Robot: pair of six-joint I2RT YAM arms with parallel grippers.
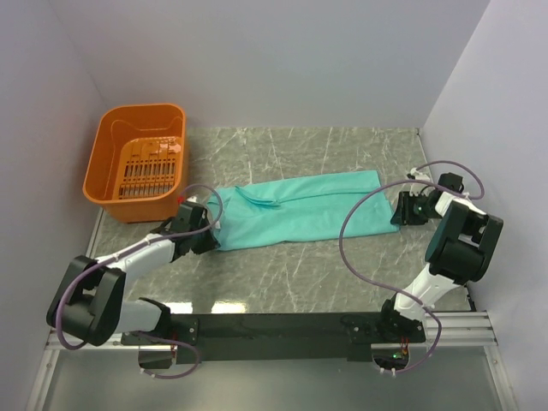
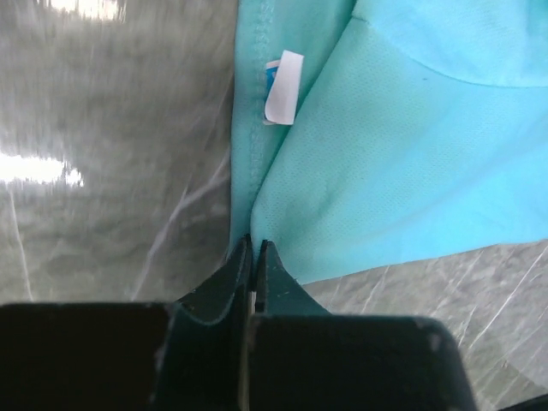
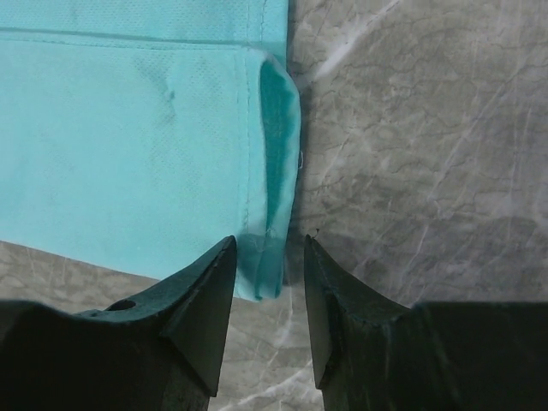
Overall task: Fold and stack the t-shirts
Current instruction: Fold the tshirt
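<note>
The teal-green t-shirt [image 1: 295, 207] lies on the marble table as a long folded strip running left to right. My left gripper [image 1: 204, 229] is at its left, neck end. In the left wrist view the jaws [image 2: 253, 244] are closed together on the shirt's edge [image 2: 394, 145], just below the white label [image 2: 282, 86]. My right gripper [image 1: 404, 208] is at the strip's right end. In the right wrist view it [image 3: 270, 241] is open, with the fingers standing either side of the hem corner [image 3: 272, 214], which rests on the table.
An orange plastic basket [image 1: 128, 204] stands at the back left, close behind my left gripper. White walls enclose the table on the left, back and right. Bare marble [image 1: 291, 274] lies in front of the shirt.
</note>
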